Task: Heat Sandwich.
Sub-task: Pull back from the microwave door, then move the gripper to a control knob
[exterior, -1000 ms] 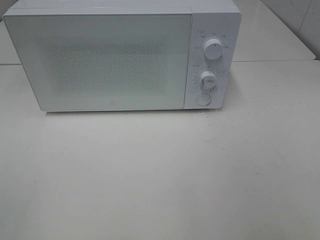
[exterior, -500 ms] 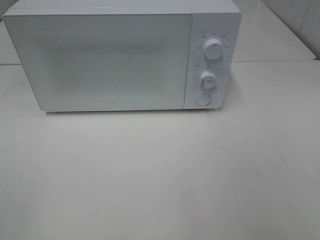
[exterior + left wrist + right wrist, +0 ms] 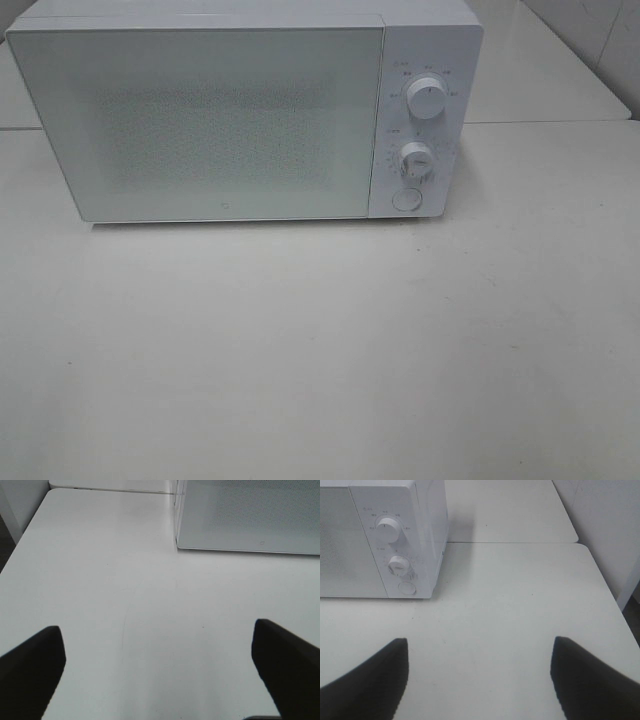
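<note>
The microwave point(image 3: 240, 110) runs past the high view's upper edge at its rear, and its dotted door point(image 3: 210, 125) lets nothing of the inside show. The print around the two dials point(image 3: 427, 100) is too small to read. Of the left claw point(image 3: 157, 645) and right claw point(image 3: 480, 655), only dark, blurred tips show, with the rest cut off.

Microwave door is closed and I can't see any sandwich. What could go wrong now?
1. The closed door hides the inside, so it might get run empty.
2. The round button sits just under the lower knob; the open right tool could bump the knob and change the setting.
</note>
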`<state>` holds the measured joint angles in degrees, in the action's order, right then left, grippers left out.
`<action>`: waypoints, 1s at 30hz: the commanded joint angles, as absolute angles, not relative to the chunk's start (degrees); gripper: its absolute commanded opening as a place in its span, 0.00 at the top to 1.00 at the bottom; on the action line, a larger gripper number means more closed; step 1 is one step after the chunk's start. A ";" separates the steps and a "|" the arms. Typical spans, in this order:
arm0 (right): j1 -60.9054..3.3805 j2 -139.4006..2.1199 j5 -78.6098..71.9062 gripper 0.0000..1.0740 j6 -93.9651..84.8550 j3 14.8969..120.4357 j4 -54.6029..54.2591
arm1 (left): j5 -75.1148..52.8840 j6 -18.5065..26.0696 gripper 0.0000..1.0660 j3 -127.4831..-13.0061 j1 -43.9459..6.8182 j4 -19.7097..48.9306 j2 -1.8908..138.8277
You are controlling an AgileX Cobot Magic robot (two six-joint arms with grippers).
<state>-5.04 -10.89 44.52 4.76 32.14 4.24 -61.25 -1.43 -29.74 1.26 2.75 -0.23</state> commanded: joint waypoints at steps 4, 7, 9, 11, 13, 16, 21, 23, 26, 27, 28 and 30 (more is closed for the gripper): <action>-4.64 -17.93 34.15 0.30 4.41 31.11 4.13 | -61.31 -1.15 0.10 -29.62 1.38 3.27 -1.20; -4.64 -21.60 29.34 0.30 4.41 30.02 4.13 | -61.31 -1.15 0.10 -29.62 1.38 3.27 -1.20; -4.64 -24.29 26.30 0.30 4.41 29.22 4.07 | -61.31 -1.15 0.10 -29.62 1.38 3.27 -1.20; -4.64 -26.81 22.75 0.30 4.41 28.25 4.07 | -61.31 -1.15 0.10 -29.62 1.38 3.27 -1.20; -4.64 -30.94 18.11 0.30 4.41 27.27 4.07 | -61.31 -1.15 0.10 -29.62 1.38 3.27 -1.20; -4.64 -33.92 15.07 0.30 4.41 26.87 4.07 | -61.31 -1.15 0.10 -29.62 1.38 3.27 -1.20; -4.64 -41.02 8.82 0.30 4.41 26.81 4.07 | -61.31 -1.15 0.10 -29.62 1.38 3.27 -1.20; -4.64 -45.26 4.64 0.30 4.41 26.81 4.07 | -61.31 -1.15 0.10 -29.62 1.38 3.27 -1.20; -4.64 -48.24 1.89 0.30 4.41 26.81 4.07 | -61.31 -1.15 0.10 -29.62 1.38 3.27 -1.20; -4.64 -50.82 -0.57 0.30 4.41 26.81 4.07 | -61.31 -1.15 0.10 -29.62 1.38 3.27 -1.20; -4.64 -50.82 -0.57 0.30 4.41 26.81 4.07 | -61.31 -1.15 0.10 -29.62 1.38 3.27 -1.20; -4.64 -53.57 -3.21 0.30 4.41 26.81 4.07 | -61.31 -1.15 0.10 -29.62 1.38 3.27 -1.20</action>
